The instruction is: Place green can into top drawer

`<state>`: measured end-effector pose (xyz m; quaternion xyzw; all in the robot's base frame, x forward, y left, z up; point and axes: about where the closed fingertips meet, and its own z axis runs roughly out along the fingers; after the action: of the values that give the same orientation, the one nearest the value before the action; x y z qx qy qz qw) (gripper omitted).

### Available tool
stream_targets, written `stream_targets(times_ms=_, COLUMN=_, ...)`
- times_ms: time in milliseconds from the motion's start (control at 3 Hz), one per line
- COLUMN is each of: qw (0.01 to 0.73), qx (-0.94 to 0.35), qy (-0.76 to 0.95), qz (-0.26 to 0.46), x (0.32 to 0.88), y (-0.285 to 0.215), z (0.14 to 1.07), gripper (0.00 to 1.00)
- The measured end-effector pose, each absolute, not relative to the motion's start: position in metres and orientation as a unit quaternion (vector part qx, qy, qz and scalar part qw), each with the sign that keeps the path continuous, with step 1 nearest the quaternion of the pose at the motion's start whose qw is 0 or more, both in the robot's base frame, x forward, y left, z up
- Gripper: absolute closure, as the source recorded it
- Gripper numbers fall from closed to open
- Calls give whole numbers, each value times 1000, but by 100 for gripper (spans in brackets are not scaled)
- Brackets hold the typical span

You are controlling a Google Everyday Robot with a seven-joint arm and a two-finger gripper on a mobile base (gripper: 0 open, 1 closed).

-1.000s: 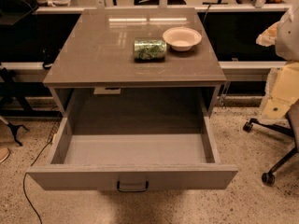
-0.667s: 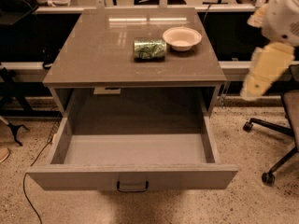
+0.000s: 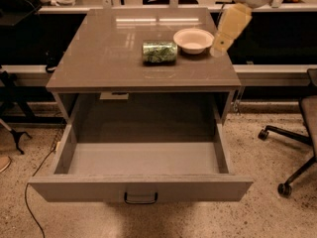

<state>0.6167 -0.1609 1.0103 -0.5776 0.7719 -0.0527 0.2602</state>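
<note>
the gripper (image 3: 219, 44) has swung up and inward from the far right, now over the surface's (image 3: 99, 58) right edge, just beside the bowl (image 3: 193, 39).

Gripper (image 3: 218, 44) hangs beside bowl (image 3: 193, 40), near green can (image 3: 159, 52).

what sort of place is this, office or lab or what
Likely an office or lab workspace: a wheeled office chair, long desks behind, and a speckled hard floor. The end effector hangs by the cabinet top's far corner, beside the bowl.
</note>
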Motion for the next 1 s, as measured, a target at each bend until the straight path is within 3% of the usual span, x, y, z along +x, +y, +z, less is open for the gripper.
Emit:
stream_targets(times_ms=333, qw=266, qx=-590, qy=763, qz=-11, x=680, y=-116, z=990, gripper=0)
stream_targets(times_ms=1000, qw=264, qx=-593, qy=761, qz=-10, x=704, y=-92, z=968, gripper=0)
